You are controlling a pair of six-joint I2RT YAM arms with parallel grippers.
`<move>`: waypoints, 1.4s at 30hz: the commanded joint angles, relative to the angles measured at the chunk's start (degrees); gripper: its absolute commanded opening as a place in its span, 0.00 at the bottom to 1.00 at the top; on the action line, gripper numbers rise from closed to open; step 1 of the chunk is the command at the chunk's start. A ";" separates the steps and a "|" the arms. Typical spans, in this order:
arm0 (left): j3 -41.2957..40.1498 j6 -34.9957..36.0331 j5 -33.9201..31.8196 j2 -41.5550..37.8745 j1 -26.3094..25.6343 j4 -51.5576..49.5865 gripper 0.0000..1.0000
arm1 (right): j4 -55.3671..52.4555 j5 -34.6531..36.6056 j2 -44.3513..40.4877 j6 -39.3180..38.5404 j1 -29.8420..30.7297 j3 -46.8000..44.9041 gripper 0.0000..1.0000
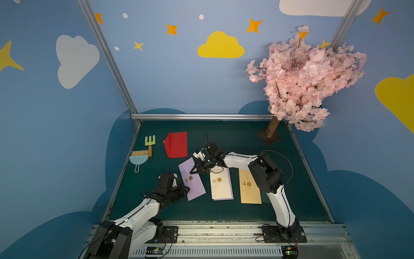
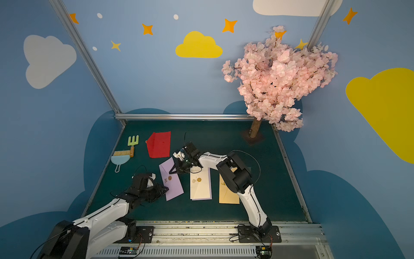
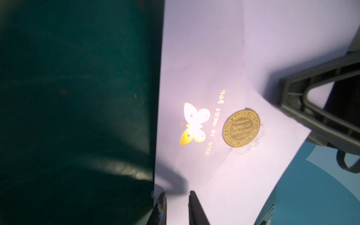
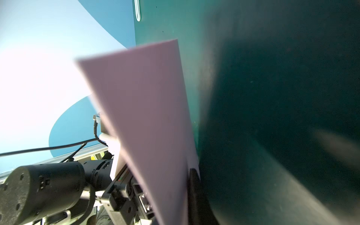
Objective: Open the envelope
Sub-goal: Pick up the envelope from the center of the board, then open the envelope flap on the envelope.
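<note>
**One side pinched and raised**

My right pincer [image 1: 192, 172] is closed on the lilac envelope [image 1: 196, 187] at its edge facing the cream envelope [image 1: 221, 187], that side raised off the green surface [image 1: 224, 213]. My left pincer [image 1: 187, 190], jaws slightly apart, sits at its opposite edge.

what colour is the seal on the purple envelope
Gold seal, best in the left wrist view.

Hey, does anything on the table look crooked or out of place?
The purple envelope lies skewed, one end lifted in the right tool, while the cream envelope and yellow envelope beside it lie straight.
</note>
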 commanded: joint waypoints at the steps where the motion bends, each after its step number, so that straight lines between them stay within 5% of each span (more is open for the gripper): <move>1: -1.13 0.93 -0.89 -0.57 0.52 -3.40 0.23 | 0.47 -0.98 -1.19 -0.32 0.33 0.10 0.02; 11: -0.55 2.25 -1.12 -4.77 1.17 -6.42 0.27 | -0.35 1.80 -4.64 -0.88 0.24 -2.78 0.00; 20: 14.05 14.77 -2.45 -17.51 -0.99 -22.33 0.45 | -9.06 13.74 -17.98 -5.31 0.84 -7.76 0.00; 32: 27.94 26.25 -25.01 -23.48 -20.96 -32.65 0.52 | -12.57 27.61 -39.27 -2.46 4.13 -18.09 0.00; 42: 34.71 30.46 -51.88 -9.14 -43.44 -32.41 0.55 | -17.96 40.51 -49.40 -2.69 7.91 -19.96 0.00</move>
